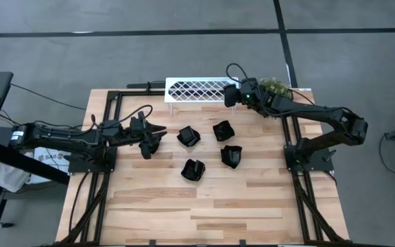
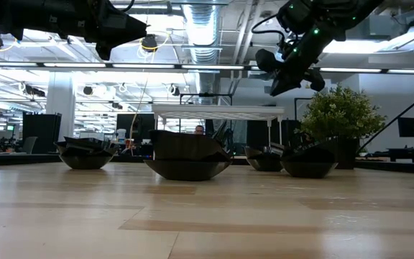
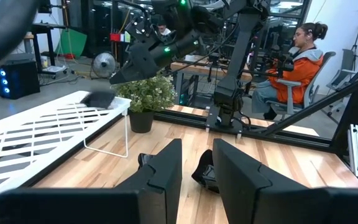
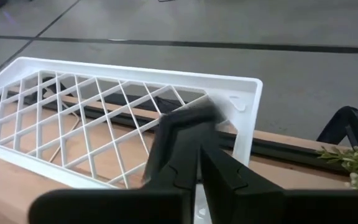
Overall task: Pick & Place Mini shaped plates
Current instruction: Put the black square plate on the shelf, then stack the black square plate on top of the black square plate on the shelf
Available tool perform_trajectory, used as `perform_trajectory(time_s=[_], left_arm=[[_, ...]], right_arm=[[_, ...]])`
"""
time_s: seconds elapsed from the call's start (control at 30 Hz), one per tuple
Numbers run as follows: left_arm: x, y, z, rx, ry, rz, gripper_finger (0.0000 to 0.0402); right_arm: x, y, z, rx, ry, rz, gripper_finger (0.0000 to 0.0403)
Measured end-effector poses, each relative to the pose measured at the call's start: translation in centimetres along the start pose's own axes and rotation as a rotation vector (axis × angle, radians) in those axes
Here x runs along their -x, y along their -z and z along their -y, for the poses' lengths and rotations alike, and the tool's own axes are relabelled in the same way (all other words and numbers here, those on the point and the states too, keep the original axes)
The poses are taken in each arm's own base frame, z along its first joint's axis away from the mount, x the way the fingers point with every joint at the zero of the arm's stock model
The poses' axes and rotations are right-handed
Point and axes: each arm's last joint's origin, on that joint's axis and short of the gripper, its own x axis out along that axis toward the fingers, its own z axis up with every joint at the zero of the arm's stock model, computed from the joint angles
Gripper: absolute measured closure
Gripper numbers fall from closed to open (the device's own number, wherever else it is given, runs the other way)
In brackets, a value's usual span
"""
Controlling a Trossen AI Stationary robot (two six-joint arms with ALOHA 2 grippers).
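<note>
Several mini shaped plates, small glossy black dishes, lie on the wooden table: one [image 1: 188,136] left of centre, one [image 1: 223,130] to its right, one [image 1: 231,156] and one [image 1: 193,169] nearer the front. Another plate [image 3: 98,98] is held over the right end of the white lattice rack [image 1: 197,89]. My right gripper [image 1: 229,96] hovers just above that end of the rack, its tip holding this plate [image 4: 188,118]. My left gripper [image 1: 153,139] hangs open and empty above the table, left of the plates.
A potted plant [image 1: 274,86] stands at the back right, beside the rack. Black frame rails run along both table sides. A person [image 3: 297,56] sits at a desk beyond the table. Bare wood lies at the front [image 1: 204,213].
</note>
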Motion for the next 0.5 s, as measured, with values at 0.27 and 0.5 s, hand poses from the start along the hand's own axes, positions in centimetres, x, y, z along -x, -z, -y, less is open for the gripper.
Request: perform_trajectory(time_s=[0.27,0.5], left_arm=[[0.0,0.0,0.0,0.0,0.0,0.0,0.0309],[0.0,0.0,0.0,-0.004,0.0,0.0,0.0309]], right_arm=[[0.0,0.0,0.0,0.052,0.005,0.007,0.0345],[2.2,-0.6,-0.4,0.145,0.023,0.093,0.0344]])
